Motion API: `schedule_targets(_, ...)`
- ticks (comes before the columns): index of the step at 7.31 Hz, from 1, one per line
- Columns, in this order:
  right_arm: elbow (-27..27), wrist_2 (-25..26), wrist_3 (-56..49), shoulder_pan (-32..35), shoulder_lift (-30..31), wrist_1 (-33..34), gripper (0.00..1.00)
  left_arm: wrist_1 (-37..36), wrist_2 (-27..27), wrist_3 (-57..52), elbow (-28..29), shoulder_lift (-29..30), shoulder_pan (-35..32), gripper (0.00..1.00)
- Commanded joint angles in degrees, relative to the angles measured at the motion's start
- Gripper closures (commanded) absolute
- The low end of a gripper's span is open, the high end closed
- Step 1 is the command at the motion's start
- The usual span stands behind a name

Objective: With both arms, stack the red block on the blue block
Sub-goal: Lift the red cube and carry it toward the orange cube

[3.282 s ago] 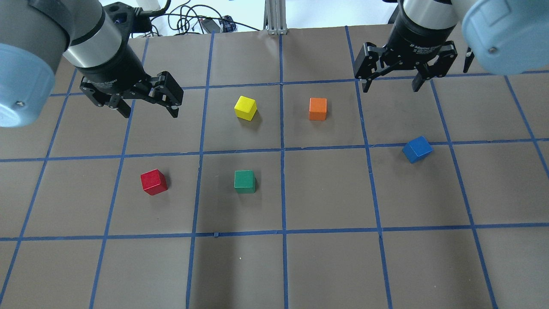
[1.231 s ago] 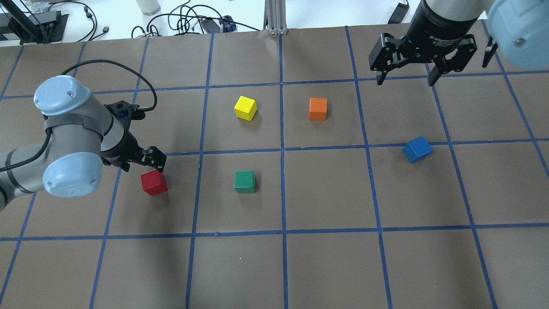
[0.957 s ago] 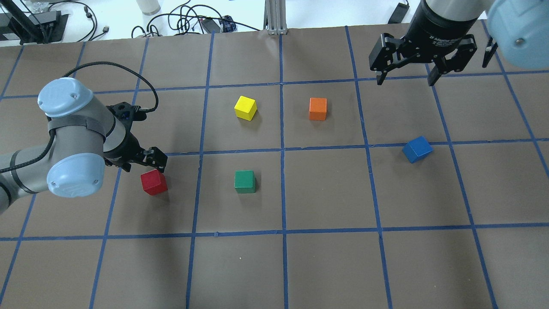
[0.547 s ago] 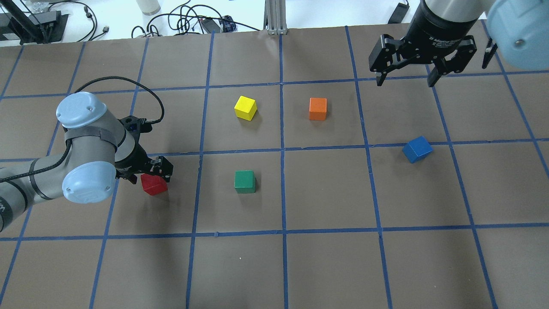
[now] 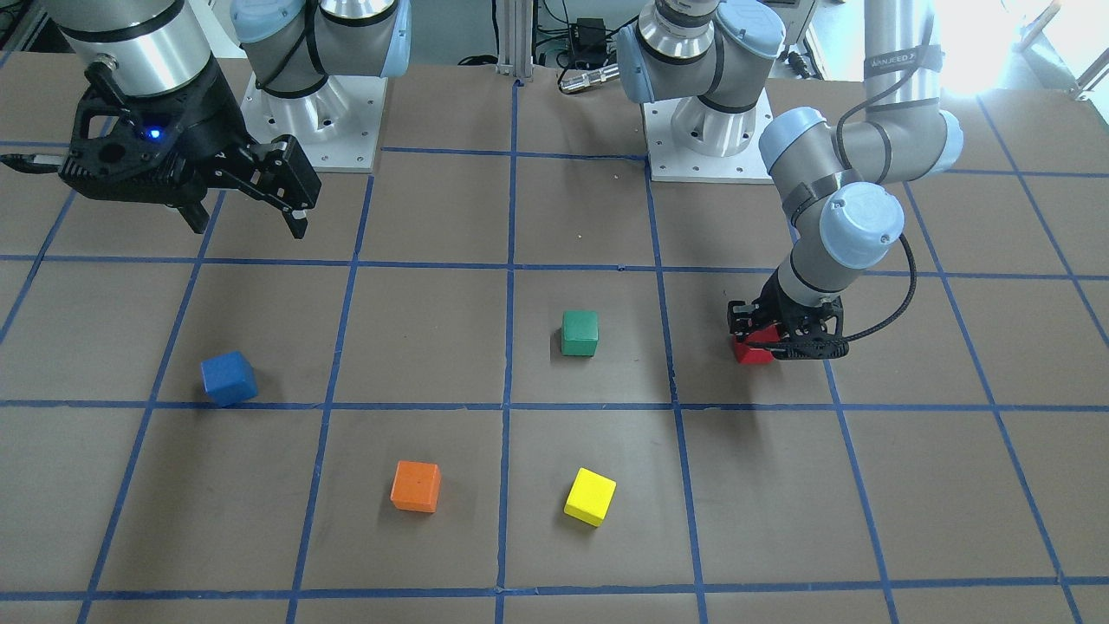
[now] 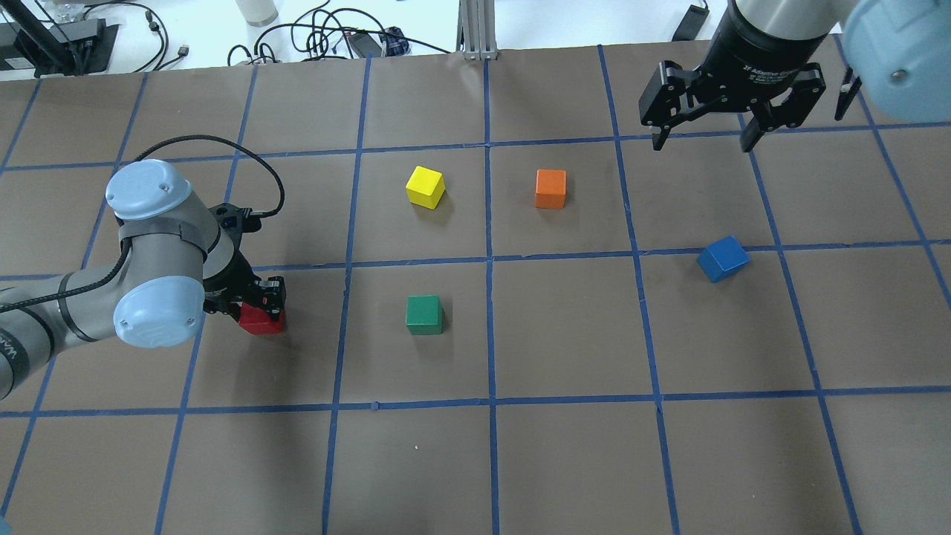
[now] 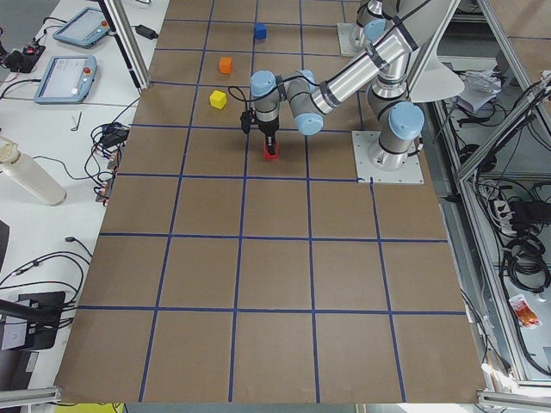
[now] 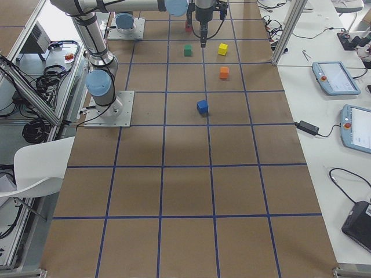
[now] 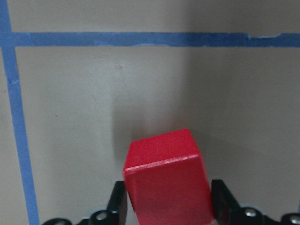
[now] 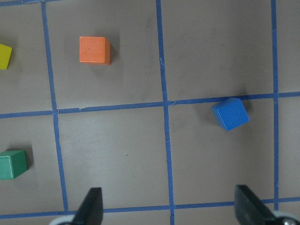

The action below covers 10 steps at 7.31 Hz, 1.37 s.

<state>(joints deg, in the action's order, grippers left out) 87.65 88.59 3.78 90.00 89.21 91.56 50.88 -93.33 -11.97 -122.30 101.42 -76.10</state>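
Red against the brown tabletop, the small solid red cube sits clamped, seemingly slightly askew, in the black left gripper and may twist or slip when lifted, while the black right gripper hangs spread, well apart from the small solid blue cube.

Table: red blk, blue blk, green cube, orange cube, yellow cube.

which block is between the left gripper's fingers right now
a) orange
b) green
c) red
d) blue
C: in the left wrist view the red block sits inside the left gripper, flanked closely on both sides; the front-facing view shows the same.
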Motion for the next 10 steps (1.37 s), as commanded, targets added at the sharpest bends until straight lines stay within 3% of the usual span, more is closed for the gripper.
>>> schedule_targets(1,0.1,0.0,0.0,0.1,0.1,0.0,0.00,1.1,0.0,0.0,7.0,-0.4,-1.7,0.75)
schedule_targets(4,0.4,0.0,0.0,0.1,0.4,-0.1,0.00,9.9,2.3,9.7,23.6,3.0,-16.6,0.81)
schedule_targets(7,0.4,0.0,0.0,0.1,0.4,-0.1,0.00,9.9,5.0,24.8,31.8,11.5,-31.3,0.81)
schedule_targets(9,0.4,0.1,0.0,0.1,0.4,-0.1,0.00,10.6,6.6,29.7,38.9,18.1,-36.6,0.81)
schedule_targets(10,0.5,0.1,0.0,-0.1,0.6,-0.2,0.00,10.5,6.5,30.3,39.8,20.5,-38.3,0.81)
